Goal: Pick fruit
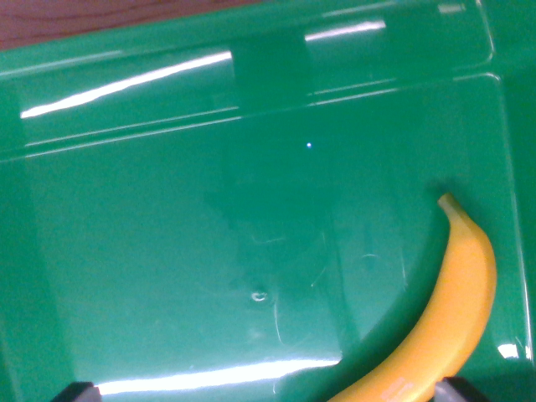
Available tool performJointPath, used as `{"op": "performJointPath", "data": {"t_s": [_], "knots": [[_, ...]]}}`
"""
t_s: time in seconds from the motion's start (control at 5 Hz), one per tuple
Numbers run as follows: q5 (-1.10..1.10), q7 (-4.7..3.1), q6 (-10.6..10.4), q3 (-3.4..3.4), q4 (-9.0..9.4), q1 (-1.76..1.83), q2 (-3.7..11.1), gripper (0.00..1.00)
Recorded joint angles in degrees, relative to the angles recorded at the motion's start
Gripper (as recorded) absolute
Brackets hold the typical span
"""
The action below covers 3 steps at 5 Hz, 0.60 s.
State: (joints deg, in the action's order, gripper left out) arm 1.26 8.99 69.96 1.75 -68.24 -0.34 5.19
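End effector [266,390] fingers spread apart, banana [442,318] touching the wrist view's right finger.

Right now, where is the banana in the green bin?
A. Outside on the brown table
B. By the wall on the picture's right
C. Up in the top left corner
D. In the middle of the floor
B: the yellow banana curves along the green bin wall on the wrist view's right.

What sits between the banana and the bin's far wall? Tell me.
Nothing. In the wrist view, only bare green floor of the bin lies between the banana and the far wall.
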Motion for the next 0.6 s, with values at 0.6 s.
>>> {"op": "performJointPath", "data": {"t_s": [0.6], "knots": [[-0.25, 0.91, -2.8, 0.52, 2.23, -0.52, 0.95, 0.0]]}}
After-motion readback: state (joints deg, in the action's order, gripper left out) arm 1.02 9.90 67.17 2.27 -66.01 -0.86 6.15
